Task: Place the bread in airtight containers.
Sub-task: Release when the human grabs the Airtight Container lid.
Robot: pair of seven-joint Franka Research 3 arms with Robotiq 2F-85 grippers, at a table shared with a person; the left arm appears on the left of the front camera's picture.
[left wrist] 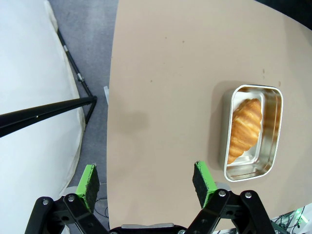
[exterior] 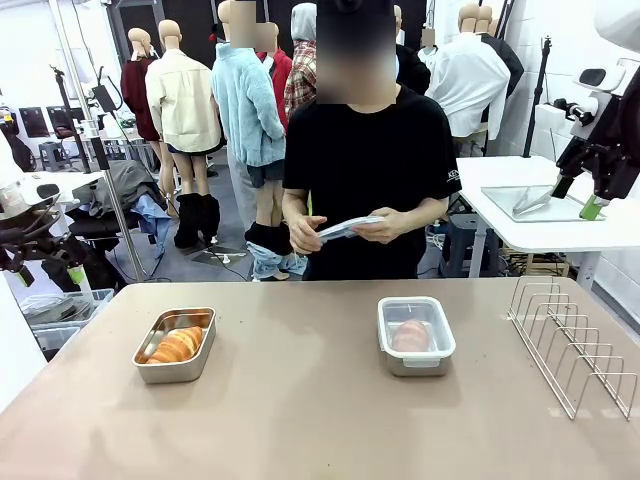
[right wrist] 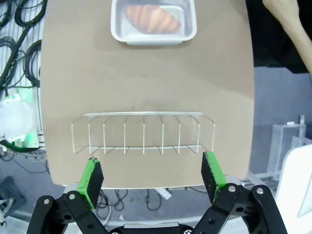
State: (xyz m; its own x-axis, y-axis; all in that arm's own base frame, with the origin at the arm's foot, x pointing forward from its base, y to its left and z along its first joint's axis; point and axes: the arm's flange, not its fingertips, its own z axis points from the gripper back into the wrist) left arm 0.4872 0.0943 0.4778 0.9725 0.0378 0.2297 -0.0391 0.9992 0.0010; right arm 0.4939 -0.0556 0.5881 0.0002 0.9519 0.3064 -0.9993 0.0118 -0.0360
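**One pan lidded, one lid to go**

Across the tan table [exterior: 300,400] a person stands holding a clear lid [exterior: 345,227] in both hands. Both croissants are boxed: one lies in the open steel pan [exterior: 175,345], the other sits under a lid in the closed container [exterior: 415,335], near the wire rack [exterior: 575,345]. Left gripper [left wrist: 146,183] and right gripper [right wrist: 152,175] hang back off the table edges, jaws wide, holding nothing. Judged next: the lid must go square onto the open pan and clip down

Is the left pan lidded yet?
No, open. The left pan shows its croissant uncovered; the person's hands hold a clear lid.
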